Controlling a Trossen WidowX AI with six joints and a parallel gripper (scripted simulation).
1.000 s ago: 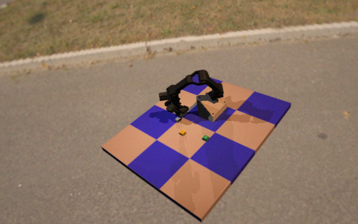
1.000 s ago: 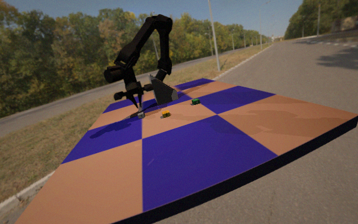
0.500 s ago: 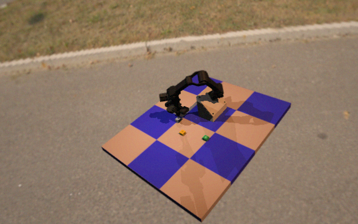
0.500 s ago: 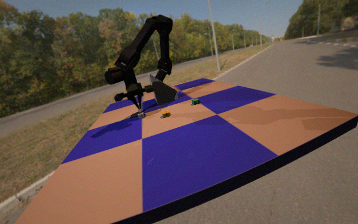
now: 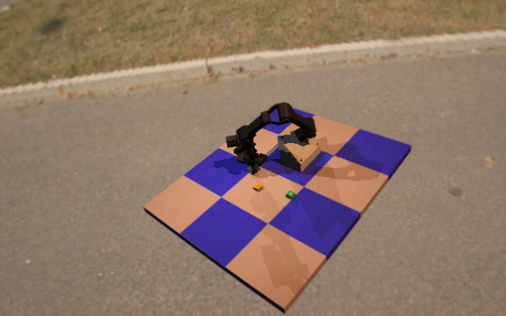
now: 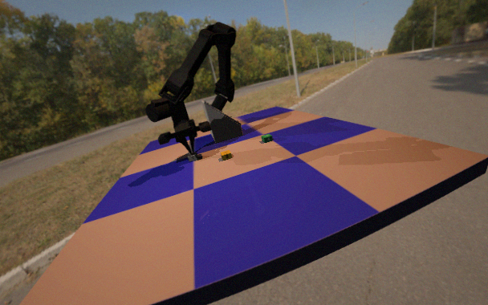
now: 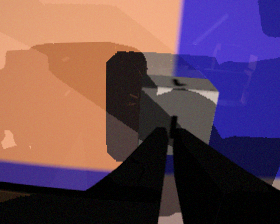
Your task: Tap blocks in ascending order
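A light grey block sits near the corner where tan and blue squares meet. In the wrist view a dark stroke shows on its top, partly behind the fingertips. My gripper points down with its tips together, shut, at the top of this block; nothing shows between the fingers. An orange block lies on the tan square beside it. A green block lies farther off, by that square's edge. Their digits are too small to read here.
The blocks sit on a blue and tan checkered board. A wedge-shaped box stands at the arm's base, behind the blocks. Shadows of the arm fall across the board.
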